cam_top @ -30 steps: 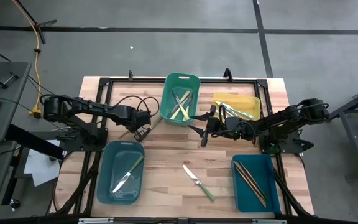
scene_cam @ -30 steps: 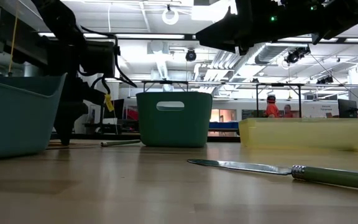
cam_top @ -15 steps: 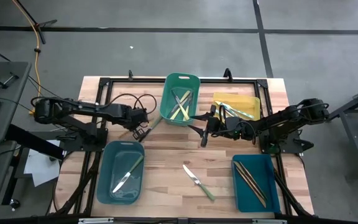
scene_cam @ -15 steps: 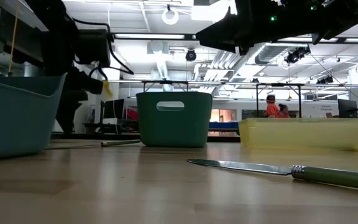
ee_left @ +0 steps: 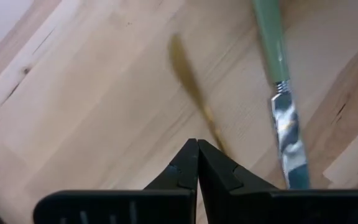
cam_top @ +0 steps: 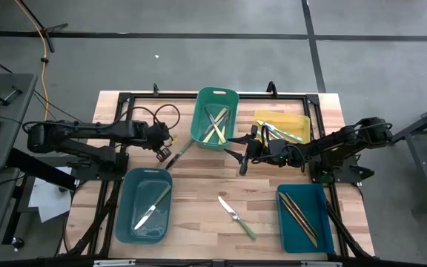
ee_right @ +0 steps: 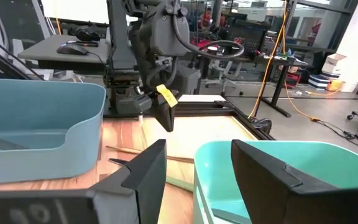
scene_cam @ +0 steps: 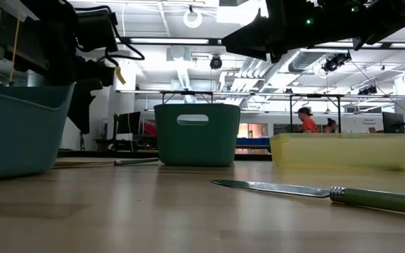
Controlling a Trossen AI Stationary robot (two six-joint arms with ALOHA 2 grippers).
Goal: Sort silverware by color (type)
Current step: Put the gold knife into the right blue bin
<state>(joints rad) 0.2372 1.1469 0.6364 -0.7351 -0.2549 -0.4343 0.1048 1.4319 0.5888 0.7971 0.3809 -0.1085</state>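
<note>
Silverware (cam_top: 237, 217) looks light, stiff, slick; grip mid-handle. Left hand (cam_top: 163, 153) pinched empty beside green bin (cam_top: 215, 119); right hand (cam_top: 243, 154) part open.

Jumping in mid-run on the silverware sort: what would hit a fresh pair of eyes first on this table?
Four bins ring the table: a green bin at the back centre holding pale and metal utensils, a yellow bin beside it, and two teal bins at the front corners. A green-handled knife lies loose at front centre. The left gripper, shut and empty, hangs over another green-handled knife near the green bin; the right gripper waits open mid-table.
</note>
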